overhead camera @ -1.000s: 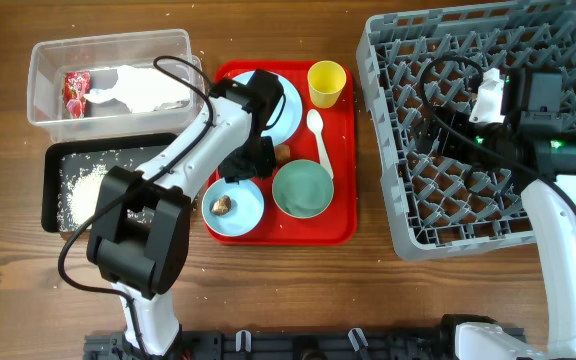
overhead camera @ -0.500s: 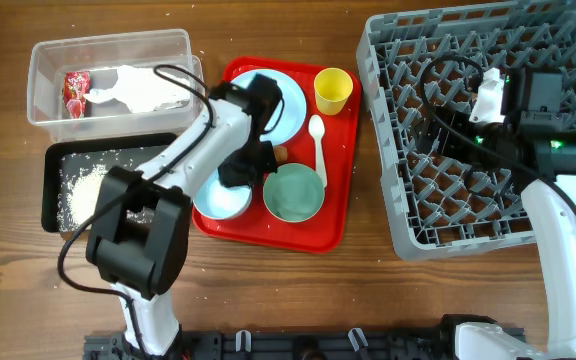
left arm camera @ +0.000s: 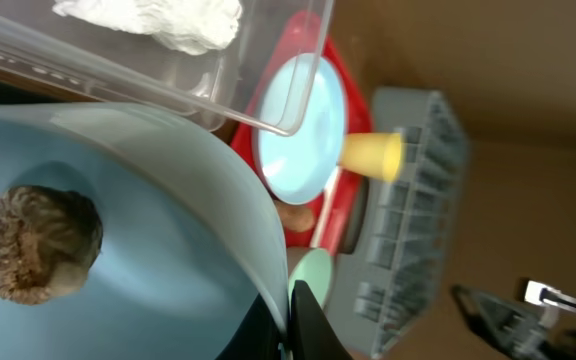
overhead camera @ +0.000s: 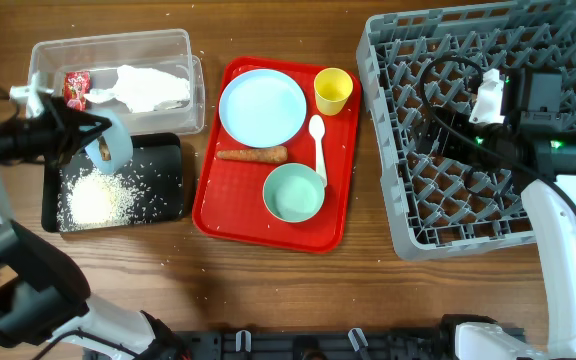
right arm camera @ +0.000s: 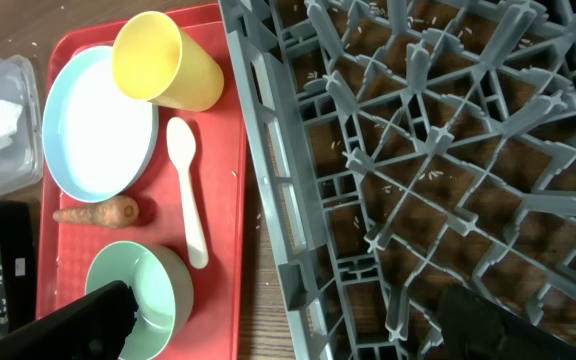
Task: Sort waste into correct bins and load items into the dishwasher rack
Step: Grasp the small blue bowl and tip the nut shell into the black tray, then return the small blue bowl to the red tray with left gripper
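Observation:
My left gripper [overhead camera: 90, 138] is shut on the rim of the light blue bowl [overhead camera: 116, 142], which it holds tilted over the black tray [overhead camera: 158, 195] beside the clear tub [overhead camera: 43, 60]. In the left wrist view the jaws [left arm camera: 293, 312] pinch the bowl wall [left arm camera: 178, 250], and a brown food lump [left arm camera: 40, 245] lies inside. The tub holds a red wrapper [overhead camera: 75, 88] and a white napkin [overhead camera: 150, 88]. White rice [overhead camera: 93, 200] lies in the black tray. My right gripper [right arm camera: 290, 322] is open and empty above the grey rack's [overhead camera: 488, 200] left edge.
The red serving tray [overhead camera: 230, 205] carries a light blue plate [overhead camera: 262, 107], a yellow cup [overhead camera: 332, 88], a white spoon [overhead camera: 318, 140], an orange carrot [overhead camera: 253, 154] and a pale green bowl [overhead camera: 294, 192]. Loose rice grains lie inside the rack and on the table.
My left arm has lifted the blue bowl with the brown lump off the red tray and swung it left over the black tray. The red tray shifted. The carrot now shows.

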